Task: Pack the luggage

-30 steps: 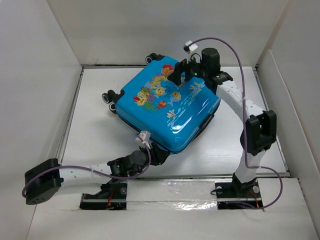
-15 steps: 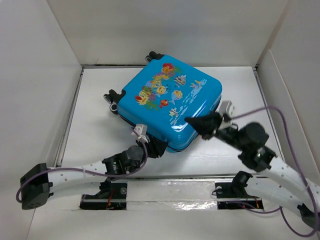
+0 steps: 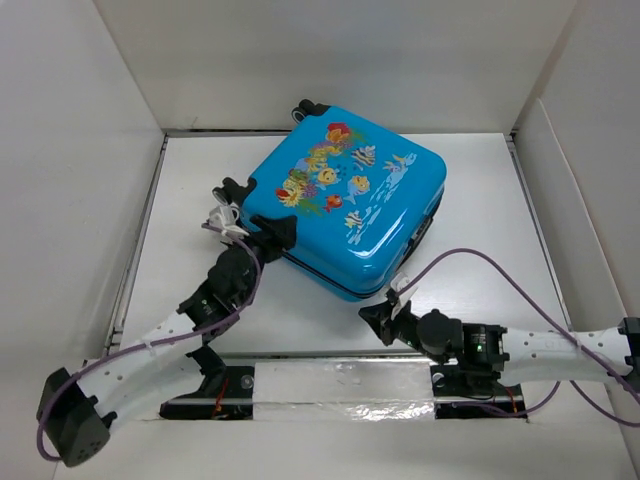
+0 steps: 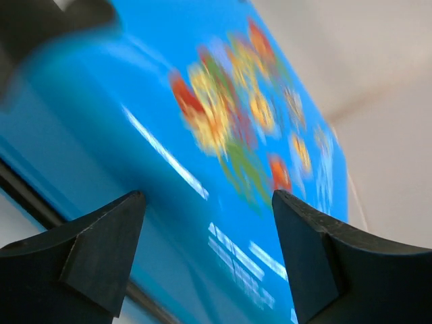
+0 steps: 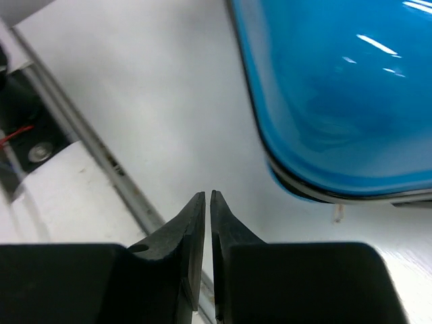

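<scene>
The luggage (image 3: 345,200) is a bright blue hard-shell suitcase with a fish print. It lies shut and flat on the white table, turned at an angle. My left gripper (image 3: 275,233) is at its near left edge, just below a black wheel (image 3: 237,188). In the left wrist view its jaws (image 4: 208,199) stand wide open with the blue shell (image 4: 223,135) filling the space beyond them. My right gripper (image 3: 375,322) is held above the table just in front of the suitcase's near corner. Its jaws (image 5: 208,194) are shut with nothing in them, and the shell's rounded corner (image 5: 337,88) is up and to the right.
White walls close in the table on the left, back and right. A taped metal strip (image 3: 340,385) runs along the near edge by both arm bases. It shows again as a rail (image 5: 88,135) in the right wrist view. Another wheel (image 3: 308,108) sticks out at the suitcase's far corner.
The right arm swung from the suitcase's far side down over the near table and its jaws closed. The left gripper moved from the near corner to the left edge and opened. The suitcase shifted back.
</scene>
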You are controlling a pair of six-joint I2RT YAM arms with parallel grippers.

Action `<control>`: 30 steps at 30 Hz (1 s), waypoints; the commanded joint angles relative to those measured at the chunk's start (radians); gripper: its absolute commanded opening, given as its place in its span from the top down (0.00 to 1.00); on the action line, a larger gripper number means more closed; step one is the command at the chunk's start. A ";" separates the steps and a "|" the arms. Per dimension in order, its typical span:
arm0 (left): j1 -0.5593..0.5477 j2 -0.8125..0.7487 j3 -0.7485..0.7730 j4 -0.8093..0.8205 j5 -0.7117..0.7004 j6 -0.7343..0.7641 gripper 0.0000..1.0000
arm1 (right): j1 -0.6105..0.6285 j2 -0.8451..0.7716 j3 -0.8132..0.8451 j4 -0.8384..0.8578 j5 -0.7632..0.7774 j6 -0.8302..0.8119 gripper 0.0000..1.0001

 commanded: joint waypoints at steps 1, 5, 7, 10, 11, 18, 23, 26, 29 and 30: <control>0.188 0.044 0.140 0.001 0.159 -0.142 0.26 | 0.008 0.029 -0.006 0.063 0.156 0.042 0.85; 0.601 0.152 0.231 -0.043 0.443 -0.272 0.18 | 0.008 0.046 -0.001 0.055 0.142 0.036 0.75; 0.722 0.220 0.253 -0.040 0.626 -0.315 0.16 | 0.028 0.032 0.002 0.034 0.135 0.031 0.68; 0.859 0.309 0.303 -0.100 0.742 -0.285 0.12 | 0.038 -0.005 -0.016 0.031 0.124 0.030 0.57; 0.876 0.324 0.312 -0.121 0.753 -0.265 0.11 | 0.050 -0.014 -0.024 0.037 0.122 0.030 0.52; 0.899 0.405 0.323 -0.141 0.762 -0.191 0.04 | 0.050 -0.076 -0.069 0.077 0.101 0.014 0.44; 0.899 0.524 0.374 -0.103 0.837 -0.211 0.04 | 0.050 -0.060 -0.059 0.075 0.101 0.016 0.43; 0.899 0.588 0.391 -0.066 0.841 -0.226 0.05 | 0.050 -0.042 -0.050 0.084 0.092 0.013 0.43; 0.899 0.631 0.380 0.031 0.853 -0.257 0.12 | 0.059 -0.025 -0.039 0.081 0.093 0.019 0.42; 0.899 0.643 0.376 0.058 0.860 -0.268 0.16 | 0.059 -0.022 -0.038 0.084 0.096 0.020 0.42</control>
